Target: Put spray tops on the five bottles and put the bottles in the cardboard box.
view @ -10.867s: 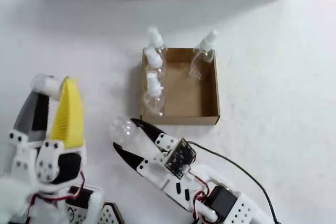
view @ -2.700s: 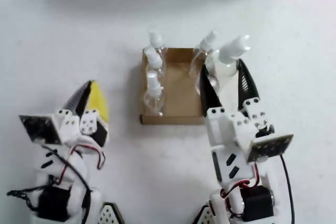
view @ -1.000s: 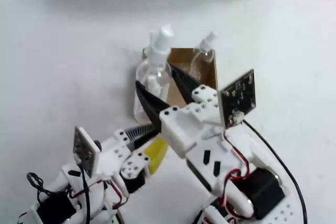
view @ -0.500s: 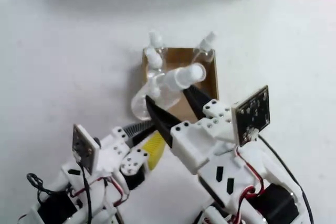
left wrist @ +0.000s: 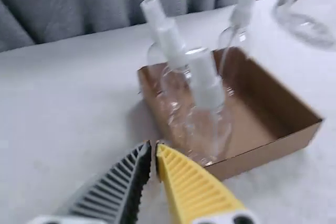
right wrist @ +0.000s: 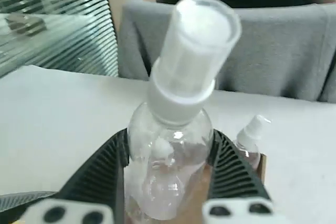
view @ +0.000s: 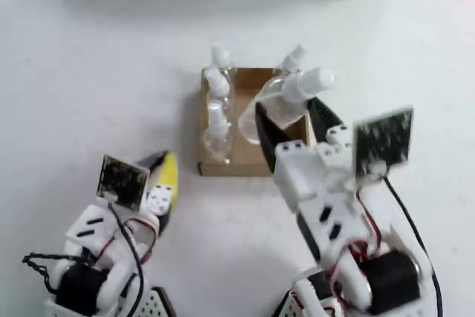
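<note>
I noted the right claw [view: 286,107] clamped on a clear white-topped plastic bottle [right wrist: 170,169] above the brown cardboard box [view: 223,170] at frame centre, evidently for lowering; left claw [left wrist: 152,149] closed, idle.

Bright, even light; soft shadows; slight blur

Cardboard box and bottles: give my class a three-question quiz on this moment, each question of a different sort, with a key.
1. True or false: the left gripper is open.
2. How many bottles rest in the cardboard box, apart from the gripped bottle? A three, B four, C five.
3. Fill in: the right gripper is shut on a bottle capped with a ____.
Key: 1 false; 2 B; 3 spray top.
</note>
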